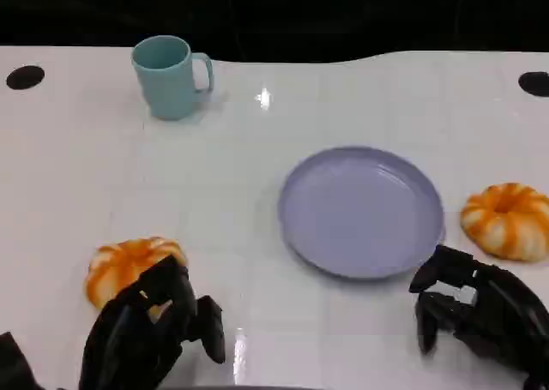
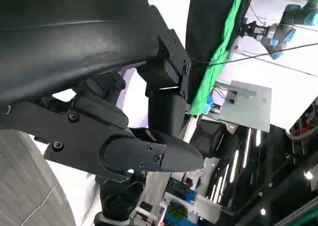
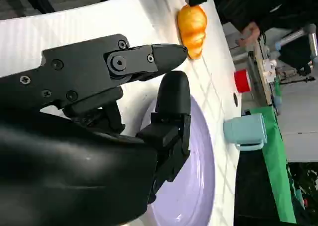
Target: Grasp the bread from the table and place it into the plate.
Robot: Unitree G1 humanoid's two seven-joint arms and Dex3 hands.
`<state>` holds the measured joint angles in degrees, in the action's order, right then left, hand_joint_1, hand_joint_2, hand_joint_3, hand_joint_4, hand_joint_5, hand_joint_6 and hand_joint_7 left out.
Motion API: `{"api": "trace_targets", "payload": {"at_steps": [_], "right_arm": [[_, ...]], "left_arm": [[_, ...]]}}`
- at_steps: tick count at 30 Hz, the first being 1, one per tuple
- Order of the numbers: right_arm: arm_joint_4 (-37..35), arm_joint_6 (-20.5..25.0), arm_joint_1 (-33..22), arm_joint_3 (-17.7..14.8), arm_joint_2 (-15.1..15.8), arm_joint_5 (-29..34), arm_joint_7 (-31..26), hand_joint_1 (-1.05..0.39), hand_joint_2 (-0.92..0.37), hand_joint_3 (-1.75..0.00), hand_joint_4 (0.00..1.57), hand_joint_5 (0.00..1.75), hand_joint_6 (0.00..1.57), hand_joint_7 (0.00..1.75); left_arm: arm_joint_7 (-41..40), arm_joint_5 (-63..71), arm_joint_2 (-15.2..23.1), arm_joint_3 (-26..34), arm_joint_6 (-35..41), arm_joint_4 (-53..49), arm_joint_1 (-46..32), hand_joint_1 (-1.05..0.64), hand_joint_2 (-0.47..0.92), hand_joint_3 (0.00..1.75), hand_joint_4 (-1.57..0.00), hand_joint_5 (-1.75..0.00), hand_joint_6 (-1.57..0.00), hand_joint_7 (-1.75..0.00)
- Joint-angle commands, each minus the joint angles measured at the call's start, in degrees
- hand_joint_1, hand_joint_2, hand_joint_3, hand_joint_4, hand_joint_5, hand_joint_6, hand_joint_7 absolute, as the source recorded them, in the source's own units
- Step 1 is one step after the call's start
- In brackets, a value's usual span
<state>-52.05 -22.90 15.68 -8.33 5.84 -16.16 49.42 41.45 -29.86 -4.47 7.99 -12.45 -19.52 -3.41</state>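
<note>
Approach phase: left hand (image 1: 150,326) at the bread (image 1: 129,266), lower left of frame.
Fingers nearly shut, holding nothing; open, close around the loaf's sides, then carry to the lavender plate (image 1: 360,212), centre right.

Both hands were matte black throughout: the left hand (image 1: 150,326) and the right hand (image 1: 480,309) were built of blocky, angular finger segments growing out of broad, rounded shells with a faint sheen. In the wrist views, the fingers (image 3: 112,62) appeared as flat plates with tapered, rounded tips, fastened by small round black screws set flush along the sides and by a larger circular pivot near the tip. Thicker square-edged blocks linked the segments, and a smooth, bulbous pad capped a finger (image 2: 169,156) of the left hand.
</note>
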Motion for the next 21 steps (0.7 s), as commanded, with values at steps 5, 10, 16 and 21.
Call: {"api": "trace_targets", "payload": {"at_steps": [5, 10, 16, 21], "right_arm": [[0.0, 2.0, -1.4, 0.0, 0.5, 0.4, -1.0, -0.57, -0.92, -0.19, 0.73, 1.68, 0.77, 1.33], [-1.6, 0.9, -0.7, 0.0, 0.8, 1.1, -1.3, -0.57, -0.92, -0.19, 0.74, 1.67, 0.76, 1.33], [-1.4, 0.6, -0.9, 0.3, 0.9, 1.5, -1.9, -0.59, -0.92, -0.18, 0.77, 1.66, 0.78, 1.33], [-1.3, 0.3, -1.1, 0.3, 0.9, 1.5, -1.9, -0.59, -0.92, -0.19, 0.77, 1.65, 0.77, 1.33]], "left_arm": [[1.1, 0.1, 0.8, 0.3, -0.9, -0.9, 0.5, -0.80, 0.92, 0.30, -0.90, -1.75, -0.70, -1.68], [1.4, 0.5, 1.2, 0.4, -1.1, -1.7, 0.9, -0.81, 0.92, 0.29, -0.89, -1.75, -0.70, -1.67], [1.2, 0.8, 1.7, 0.3, -0.9, -1.4, 0.7, -0.80, 0.92, 0.31, -0.88, -1.75, -0.69, -1.66], [1.3, 0.6, 1.8, 0.2, -0.9, -1.7, 0.8, -0.80, 0.92, 0.32, -0.88, -1.75, -0.70, -1.64]]}}
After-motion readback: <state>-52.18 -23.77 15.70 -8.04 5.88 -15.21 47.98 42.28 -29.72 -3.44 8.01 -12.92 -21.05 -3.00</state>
